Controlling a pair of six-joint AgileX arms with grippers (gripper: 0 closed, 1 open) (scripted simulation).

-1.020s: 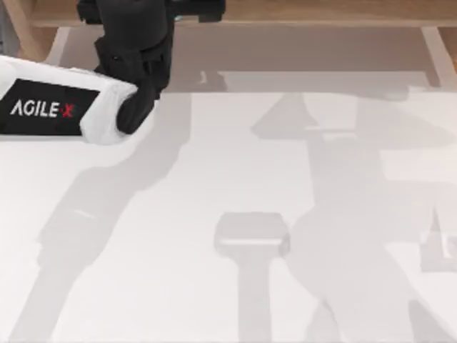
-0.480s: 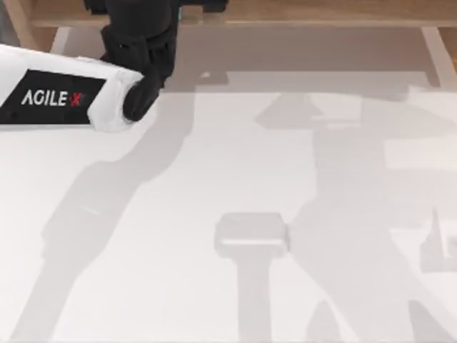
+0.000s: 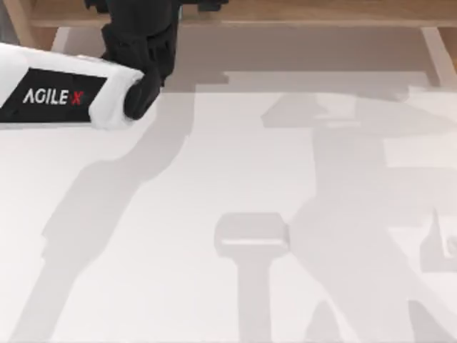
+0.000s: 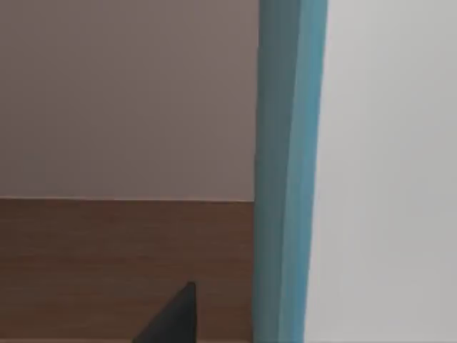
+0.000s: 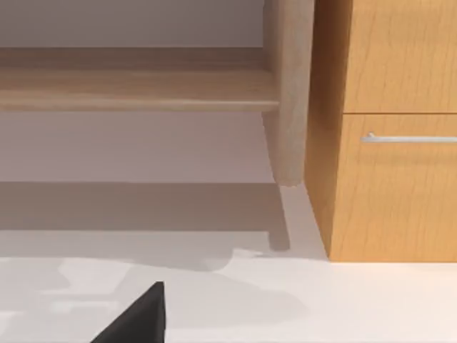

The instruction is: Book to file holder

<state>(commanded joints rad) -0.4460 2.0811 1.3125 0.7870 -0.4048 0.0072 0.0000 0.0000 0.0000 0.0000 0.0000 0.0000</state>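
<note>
Left fingers (image 4: 175,318): closed on the book (image 4: 285,171), I think. It stands upright, very close to the wrist camera, and one dark tip pokes up just beside it.
Book: up off the desk (image 3: 214,164), at about 11 o'clock in the top view, where the left arm (image 3: 64,96) reaches to the far edge. I see its teal side, with white next to it.
Wood (image 4: 107,264): a brown board sits behind the book. I cannot tell if it is the holder or the shelf.
Change: a second ago the left arm was a bit nearer 6 o'clock. It slid toward 12 o'clock and has now almost stopped.
Meaning: I think the book is nearly at its drop spot. Next comes the slow push down and the letting go.
Watch out: the book could bump the wood or tip over.
Right fingers (image 5: 143,314): idle, facing the shelf (image 5: 136,89) and a cabinet (image 5: 393,71). Wide or narrow, I cannot tell.
</note>
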